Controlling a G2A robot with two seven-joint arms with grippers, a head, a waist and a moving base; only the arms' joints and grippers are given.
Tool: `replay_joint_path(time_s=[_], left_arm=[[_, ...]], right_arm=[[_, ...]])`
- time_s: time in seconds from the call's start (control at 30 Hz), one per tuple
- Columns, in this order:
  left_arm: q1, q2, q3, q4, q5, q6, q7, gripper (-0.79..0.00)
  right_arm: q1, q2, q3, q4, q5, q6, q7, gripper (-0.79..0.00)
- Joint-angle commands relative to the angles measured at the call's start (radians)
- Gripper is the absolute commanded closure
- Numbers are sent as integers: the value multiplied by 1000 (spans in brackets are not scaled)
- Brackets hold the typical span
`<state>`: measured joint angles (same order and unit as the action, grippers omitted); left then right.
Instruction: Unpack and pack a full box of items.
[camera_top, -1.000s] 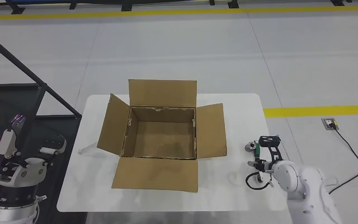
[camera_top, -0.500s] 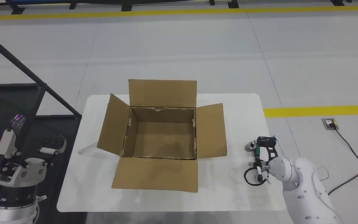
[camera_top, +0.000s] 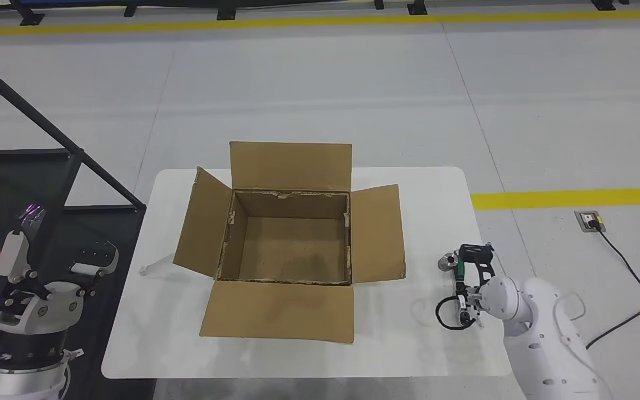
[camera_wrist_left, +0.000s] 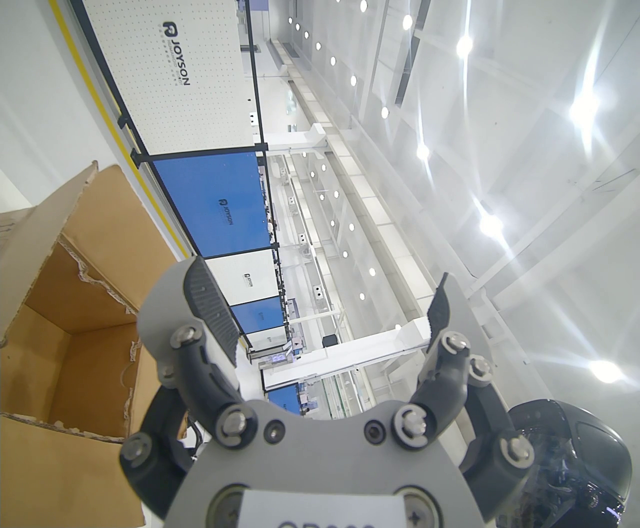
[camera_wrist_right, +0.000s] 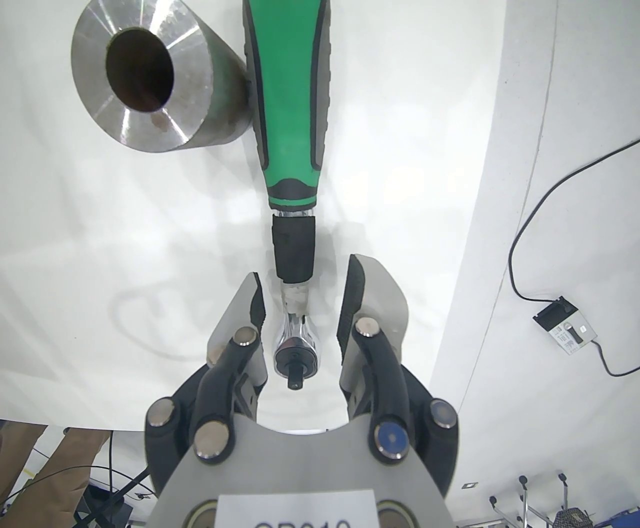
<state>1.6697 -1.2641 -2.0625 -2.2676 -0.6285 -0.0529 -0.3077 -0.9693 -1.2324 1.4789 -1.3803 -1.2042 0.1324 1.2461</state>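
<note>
An open cardboard box (camera_top: 290, 245) stands mid-table with all flaps spread and nothing visible inside. A ratchet wrench with a green handle (camera_wrist_right: 287, 100) lies on the white table near its right edge, beside a steel cylinder (camera_wrist_right: 150, 75). My right gripper (camera_wrist_right: 305, 295) is open just above the table, its fingers on either side of the wrench's chrome head (camera_wrist_right: 294, 345) with gaps on both sides. From above, the wrench (camera_top: 459, 266) and the right gripper (camera_top: 466, 287) sit right of the box. My left gripper (camera_wrist_left: 320, 290) is open, holds nothing and points up, beside the box (camera_wrist_left: 65, 310).
The left arm (camera_top: 40, 305) stands off the table's left edge by a black frame (camera_top: 60, 150). A dark cable loop (camera_top: 445, 315) hangs at the right wrist. The table's right edge (camera_wrist_right: 475, 240) runs close to the gripper, with a floor socket (camera_wrist_right: 565, 325) beyond.
The right arm has shifted a little left toward the wrench and the box. The box and the left arm have not moved.
</note>
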Motion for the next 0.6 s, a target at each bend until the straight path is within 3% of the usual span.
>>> replay_joint_path(time_s=[0.0,0.2,0.57], left_arm=[[0,0,0,0,0,0,0,-785],[0,0,0,0,0,0,0,-785],[0,0,0,0,0,0,0,-785]], right_arm=[[0,0,-1,4,2,2,0,-366],[7,1,-10,20,13,1,0,-332],[25,3,-16,50,42,-7,-6,-197]])
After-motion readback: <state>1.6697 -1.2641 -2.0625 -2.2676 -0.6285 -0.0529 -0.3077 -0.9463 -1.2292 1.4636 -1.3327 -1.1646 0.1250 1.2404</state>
